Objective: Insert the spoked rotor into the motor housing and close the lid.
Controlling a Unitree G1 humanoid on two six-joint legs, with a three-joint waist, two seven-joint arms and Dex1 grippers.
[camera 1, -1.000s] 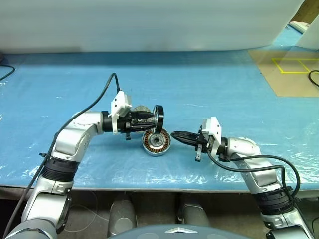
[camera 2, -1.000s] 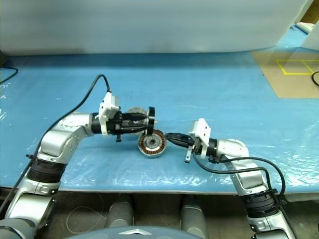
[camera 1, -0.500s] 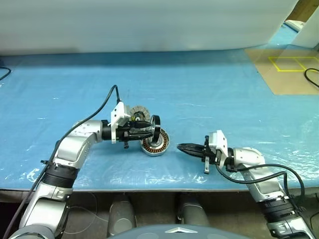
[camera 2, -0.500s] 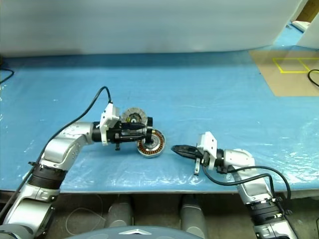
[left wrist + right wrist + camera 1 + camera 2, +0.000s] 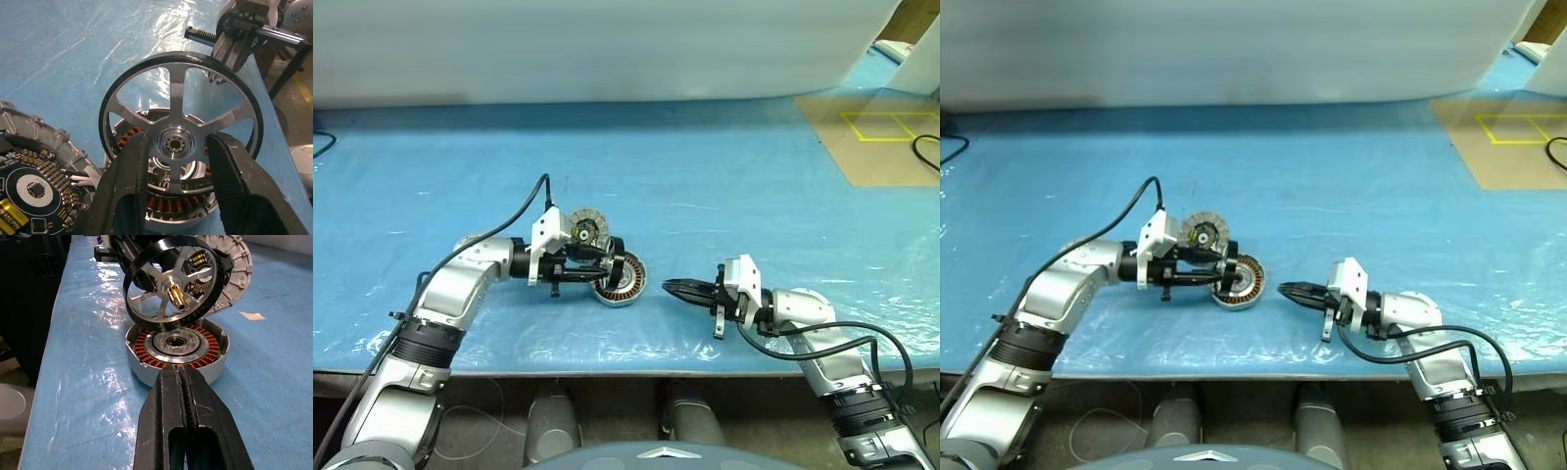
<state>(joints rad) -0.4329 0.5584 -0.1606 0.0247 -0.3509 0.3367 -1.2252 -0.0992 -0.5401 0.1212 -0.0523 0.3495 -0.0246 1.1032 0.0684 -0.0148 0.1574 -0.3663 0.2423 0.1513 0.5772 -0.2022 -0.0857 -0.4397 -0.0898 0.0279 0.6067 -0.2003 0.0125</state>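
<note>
My left gripper (image 5: 609, 267) is shut on the spoked rotor (image 5: 176, 105), a dark ring with thin silver spokes, its fingers (image 5: 128, 193) clamping the hub. The rotor (image 5: 620, 268) hangs tilted just above the motor housing (image 5: 626, 285), a round silver case with copper windings (image 5: 146, 341) and a metal hub. The lid (image 5: 584, 226), ribbed at the rim, lies behind the left gripper with its black-and-yellow centre showing (image 5: 29, 188). My right gripper (image 5: 669, 287) is shut and empty, pointing at the housing from a short way to its right.
Blue plastic sheeting (image 5: 724, 186) covers the table. A tan board with a yellow tape outline (image 5: 876, 132) lies at the far right. A black cable (image 5: 321, 145) crosses the far left edge. The table's front edge (image 5: 626, 370) runs close below both arms.
The left gripper has lowered the rotor from above the housing to just over it. The right gripper has sunk a little and drawn slightly away. The camera view also shifted.
</note>
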